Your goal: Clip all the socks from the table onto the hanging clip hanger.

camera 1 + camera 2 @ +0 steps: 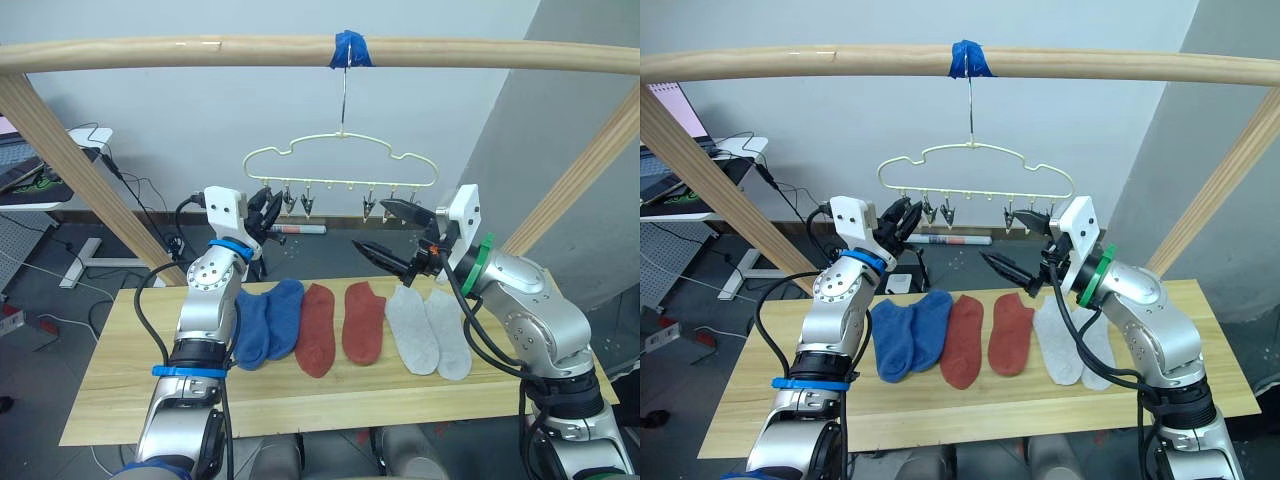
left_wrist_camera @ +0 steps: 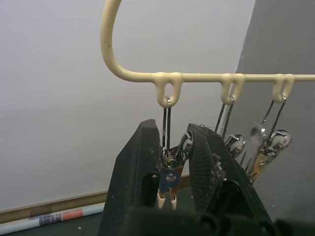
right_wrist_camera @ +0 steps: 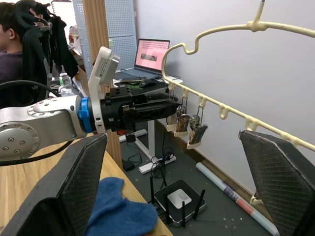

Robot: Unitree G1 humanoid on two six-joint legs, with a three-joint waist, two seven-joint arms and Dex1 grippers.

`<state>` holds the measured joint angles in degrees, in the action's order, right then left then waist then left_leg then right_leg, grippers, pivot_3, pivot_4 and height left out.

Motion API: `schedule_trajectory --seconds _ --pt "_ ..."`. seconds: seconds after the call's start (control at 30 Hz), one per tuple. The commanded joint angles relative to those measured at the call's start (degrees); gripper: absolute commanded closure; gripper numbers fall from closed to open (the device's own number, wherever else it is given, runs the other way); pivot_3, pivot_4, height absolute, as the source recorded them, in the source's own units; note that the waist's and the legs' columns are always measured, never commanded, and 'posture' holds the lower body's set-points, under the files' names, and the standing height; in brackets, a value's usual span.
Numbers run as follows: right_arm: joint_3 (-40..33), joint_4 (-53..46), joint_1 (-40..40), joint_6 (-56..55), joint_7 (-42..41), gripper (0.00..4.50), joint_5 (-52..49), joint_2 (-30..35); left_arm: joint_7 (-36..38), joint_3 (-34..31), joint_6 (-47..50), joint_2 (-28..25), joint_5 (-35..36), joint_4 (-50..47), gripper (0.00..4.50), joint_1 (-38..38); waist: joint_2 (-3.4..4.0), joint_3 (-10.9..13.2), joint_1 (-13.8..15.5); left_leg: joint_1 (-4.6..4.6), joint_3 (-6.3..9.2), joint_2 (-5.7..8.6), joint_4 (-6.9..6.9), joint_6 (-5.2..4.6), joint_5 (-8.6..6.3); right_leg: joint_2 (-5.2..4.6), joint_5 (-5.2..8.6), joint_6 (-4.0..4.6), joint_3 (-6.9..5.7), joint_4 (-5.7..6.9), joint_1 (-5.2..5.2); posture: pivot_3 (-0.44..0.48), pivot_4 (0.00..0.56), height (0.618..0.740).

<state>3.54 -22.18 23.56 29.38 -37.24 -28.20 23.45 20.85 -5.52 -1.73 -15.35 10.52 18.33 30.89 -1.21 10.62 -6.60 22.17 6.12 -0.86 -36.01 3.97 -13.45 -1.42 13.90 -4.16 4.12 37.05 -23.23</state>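
We see six socks lying in a row on the worktop point(image 1: 120, 400): blue pair point(image 1: 268, 320), rust-red pair point(image 1: 340, 326), grey pair point(image 1: 428, 330). The clip hanger point(image 1: 340, 155) hangs from the taped pole point(image 1: 200, 52). Our left pincer point(image 2: 170, 167) pinches its end clip point(image 2: 170, 169); our right pincer point(image 1: 392, 232) hovers spread near the hanger's other end.

Six socks point(image 1: 345, 325) in a row across the tabletop point(image 1: 120, 395) middle, nearer its back edge, clip hanger point(image 1: 340, 165) hanging from a pole point(image 1: 200, 52) above and behind them
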Motion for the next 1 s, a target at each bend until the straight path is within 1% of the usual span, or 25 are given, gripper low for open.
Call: schedule_trajectory --seconds 0.03,0.23,0.37,0.43,0.6,1.0 --pt "-0.9 -1.6 0.4 -1.2 0.1 0.0 0.0 0.1 0.0 -0.7 -0.7 -0.1 0.5 -2.8 3.78 0.2 0.0 0.0 0.0 0.0 0.0 0.0 0.0 0.0 0.0 0.0 0.0 0.0 0.0 0.0 0.0 -0.161 0.162 0.74" --pt "-0.8 -1.4 0.5 -1.3 0.2 0.0 0.2 0.0 -1.4 -0.6 0.2 -0.1 -0.4 -2.7 3.78 0.2 0.0 0.0 0.0 0.0 0.0 0.0 0.0 0.0 0.0 0.0 0.0 0.0 0.0 0.0 0.0 -0.16 0.162 0.74" --pt "-0.7 -1.3 0.6 -1.4 0.1 0.0 0.3 0.0 -1.0 -0.5 0.0 0.0 0.0 -2.5 3.78 0.2 0.0 0.0 0.0 0.0 0.0 0.0 0.0 0.0 0.0 0.0 0.0 0.0 0.0 0.0 0.0 -0.161 0.16 0.74" --pt "-0.8 -1.2 0.6 -1.4 0.0 0.0 0.3 0.1 -1.0 -0.5 -0.2 0.0 0.1 -2.5 3.05 0.3 0.0 0.0 0.0 0.0 0.0 0.0 0.0 0.0 0.0 0.0 0.0 0.0 0.0 0.0 0.0 -0.162 0.157 0.74" --pt "-0.9 -1.2 0.6 -1.5 -0.1 0.0 0.5 0.2 -1.8 -0.5 -0.5 0.1 -0.5 -2.0 1.73 0.7 0.0 0.0 0.0 0.0 0.0 0.0 0.0 0.0 0.0 0.0 0.0 0.0 0.0 0.0 0.0 -0.164 0.153 0.74" --pt "-1.0 -1.3 0.4 -1.6 -0.2 0.0 0.6 0.3 -2.1 -0.6 -0.5 0.4 -0.4 -1.8 1.73 0.8 0.0 0.0 0.0 0.0 0.0 0.0 0.0 0.0 0.0 0.0 0.0 0.0 0.0 0.0 0.0 -0.166 0.149 0.74"
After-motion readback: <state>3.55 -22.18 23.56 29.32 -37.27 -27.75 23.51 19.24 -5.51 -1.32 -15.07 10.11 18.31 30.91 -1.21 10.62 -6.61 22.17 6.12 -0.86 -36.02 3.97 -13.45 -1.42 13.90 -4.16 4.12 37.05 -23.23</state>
